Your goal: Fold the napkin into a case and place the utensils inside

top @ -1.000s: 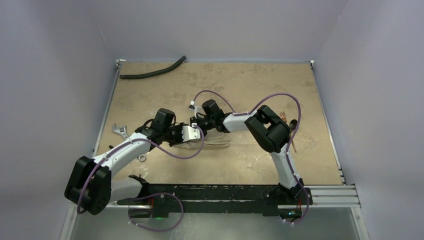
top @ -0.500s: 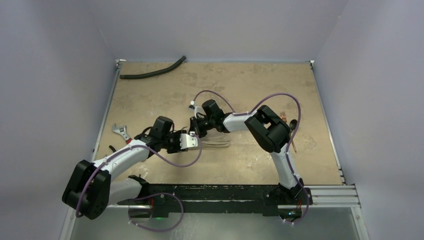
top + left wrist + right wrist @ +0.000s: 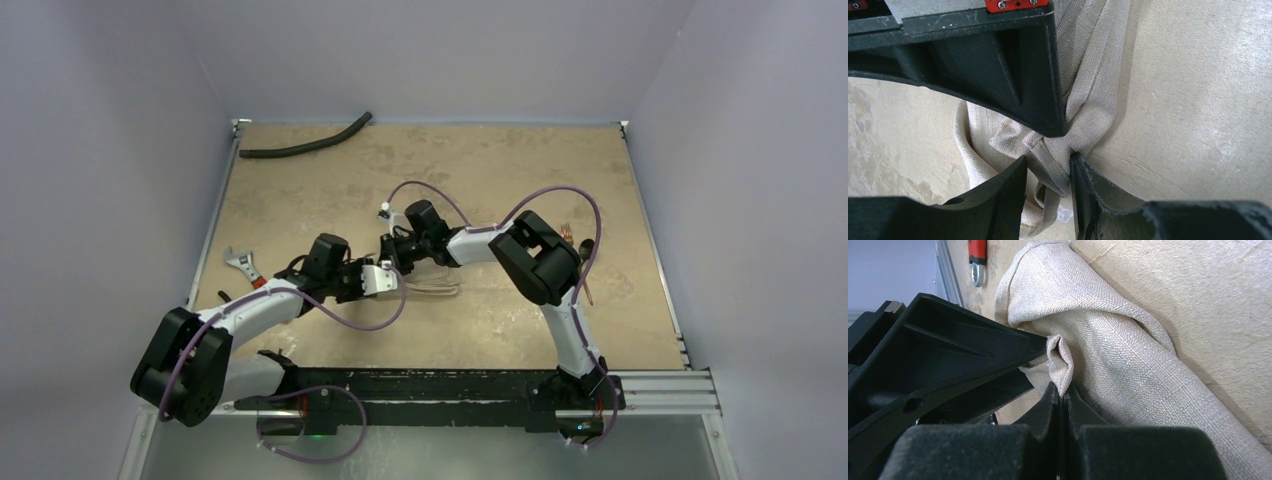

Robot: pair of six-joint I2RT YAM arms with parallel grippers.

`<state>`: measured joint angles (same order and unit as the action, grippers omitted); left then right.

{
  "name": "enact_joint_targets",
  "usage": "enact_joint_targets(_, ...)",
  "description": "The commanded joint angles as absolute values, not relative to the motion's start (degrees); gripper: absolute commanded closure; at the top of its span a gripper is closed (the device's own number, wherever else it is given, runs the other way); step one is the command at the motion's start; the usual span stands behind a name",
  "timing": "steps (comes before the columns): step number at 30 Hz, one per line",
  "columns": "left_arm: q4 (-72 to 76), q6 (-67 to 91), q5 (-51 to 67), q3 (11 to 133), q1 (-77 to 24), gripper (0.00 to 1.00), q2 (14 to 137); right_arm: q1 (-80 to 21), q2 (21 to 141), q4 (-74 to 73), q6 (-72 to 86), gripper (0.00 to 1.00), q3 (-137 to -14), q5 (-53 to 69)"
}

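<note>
1. The tan surface (image 3: 450,170) takes up most of the overhead view, boxed in by pale walls.
2. Both arms reach in toward the middle. The left arm (image 3: 250,305) comes in from the left, and the right arm (image 3: 545,265) bends back leftward across the surface.
3. A long black hose (image 3: 305,145) lies curved near the far left corner, well apart from everything else.
4. The napkin (image 3: 1088,75) sits about mid-surface, right where the two claws meet. It's not flat at all, just bunched and rolled into a long wrinkly bundle. From overhead it's hard to pick out since it's nearly the same colour as the surface.
5. The left claw (image 3: 1048,167) has its fingers part-way apart, with a gathered fold of the napkin lying between them, not yet squeezed.
6. The right claw (image 3: 1060,392) has its fingers pressed together, pinching a small peak of the napkin at the tips. It sits just beside the left claw.
7. A wrench (image 3: 243,265) with a red bit on it lies near the left edge, next to the left arm.
8. The copper fork (image 3: 567,232) and the dark-bowled spoon (image 3: 586,246) lie together on the right side, partly hidden behind the right arm's elbow and well apart from the napkin.
</note>
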<state>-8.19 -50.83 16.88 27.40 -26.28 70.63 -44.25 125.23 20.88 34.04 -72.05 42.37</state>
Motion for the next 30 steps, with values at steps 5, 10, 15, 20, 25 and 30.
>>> enact_joint_targets(5,-7.84,-48.94,19.48,29.36,-26.27,0.59,71.67,-45.44,127.09,18.43,33.01,0.96,-69.2,45.23)
enact_joint_targets(10,-6.94,-47.58,17.47,29.44,-26.14,0.66,72.14,-44.96,127.35,26.45,37.75,0.84,-66.94,52.29)
enact_joint_targets(15,-7.39,-45.84,16.91,30.36,-25.36,0.87,72.24,-44.12,127.28,27.9,38.08,0.78,-66.21,55.01)
enact_joint_targets(20,-9.48,-45.07,17.24,30.84,-25.04,0.93,72.11,-43.38,127.18,30.43,39.42,0.72,-65.29,57.12)
enact_joint_targets(25,-11.17,-44.61,18.28,31.36,-25.04,0.94,71.83,-42.62,126.93,32.47,41.08,0.73,-64.84,58.07)
enact_joint_targets(30,-11.09,-43.91,17.59,31.19,-24.84,0.96,71.57,-42.01,124.85,32.07,40.02,0.67,-65.03,57.95)
